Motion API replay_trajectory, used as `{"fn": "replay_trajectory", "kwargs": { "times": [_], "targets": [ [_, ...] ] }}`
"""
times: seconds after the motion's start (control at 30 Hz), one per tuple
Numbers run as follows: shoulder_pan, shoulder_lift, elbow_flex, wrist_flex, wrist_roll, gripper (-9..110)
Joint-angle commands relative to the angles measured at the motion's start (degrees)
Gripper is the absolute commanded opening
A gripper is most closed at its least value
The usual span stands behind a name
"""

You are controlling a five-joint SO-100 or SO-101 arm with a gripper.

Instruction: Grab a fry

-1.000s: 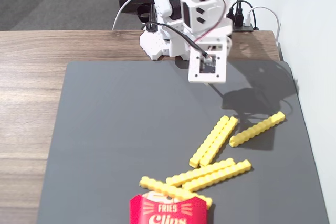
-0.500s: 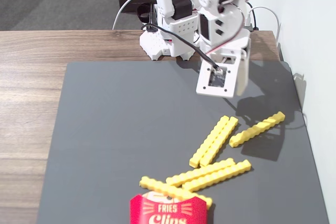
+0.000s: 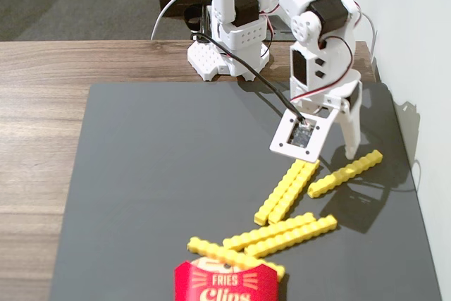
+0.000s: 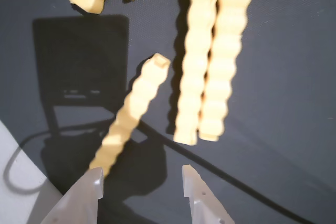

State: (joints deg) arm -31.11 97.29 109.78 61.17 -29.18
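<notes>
The step in hand looks like the approach: the fingers [image 4: 142, 182] stand open and empty, lowered close to the dark mat [image 3: 169, 174] on the wooden bench [image 3: 42, 82]. In the wrist view the fry [image 4: 132, 114] nearest them lies alone and slanted, its near end just beside the left fingertip [image 4: 93, 178] and its far end running up and away across the gap's line. Straight ahead of the right fingertip lies a pair of fries [image 4: 210, 61] side by side, touching each other. In the fixed view the lone fry [image 3: 345, 173] sits just beside the lowered finger, and the red carton [image 3: 225, 283] is well apart, near the lower edge. As I judge it, the next move calls for shifting left in the wrist view so both fingertips straddle that lone fry, then dropping and closing across its narrow width.
</notes>
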Motion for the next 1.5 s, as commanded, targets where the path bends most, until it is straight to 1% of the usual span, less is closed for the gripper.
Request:
{"fn": "replay_trajectory", "kwargs": {
  "times": [0.0, 0.23, 0.6, 1.27, 1.4, 1.47],
  "targets": [
    [0.7, -1.4, -4.7, -1.1, 1.2, 20],
    [1.1, -6.9, -7.9, -2.5, 1.8, 19],
    [-4.7, -10.1, -8.7, -1.8, 3.9, 19],
    [-9.2, -17.8, -14.6, -2.3, 6.9, 19],
    [-9.5, -17.8, -14.9, -1.8, 7.0, 16],
    [-9.6, -17.8, -14.9, -1.6, 7.0, 13]
  ]
}}
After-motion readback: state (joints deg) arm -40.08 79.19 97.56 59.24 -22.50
